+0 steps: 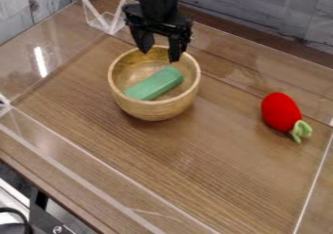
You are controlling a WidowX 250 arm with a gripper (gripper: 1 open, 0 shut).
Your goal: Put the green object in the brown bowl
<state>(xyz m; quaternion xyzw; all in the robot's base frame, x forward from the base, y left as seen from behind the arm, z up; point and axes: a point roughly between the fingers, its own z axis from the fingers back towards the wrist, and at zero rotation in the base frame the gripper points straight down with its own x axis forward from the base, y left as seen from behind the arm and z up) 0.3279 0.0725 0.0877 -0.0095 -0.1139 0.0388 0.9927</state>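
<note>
So the green block (154, 84) is seen lying flat inside the brown bowl (155, 108), angled across the bottom. The end effector (160, 52) is hung over the bowl's far rim with its fingers spread wide apart, nothing gripped, clear of the block. A red strawberry toy (281, 111) is parked well off to the right on the wooden desk (169, 170).

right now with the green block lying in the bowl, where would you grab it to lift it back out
Probably across the middle of the green block, coming straight down from above. It lies flat and slanted inside the brown bowl, whose thick walls block any sideways approach. Its long edges look narrow enough for the open pincer, turned so the fingers straddle the short width.
</note>
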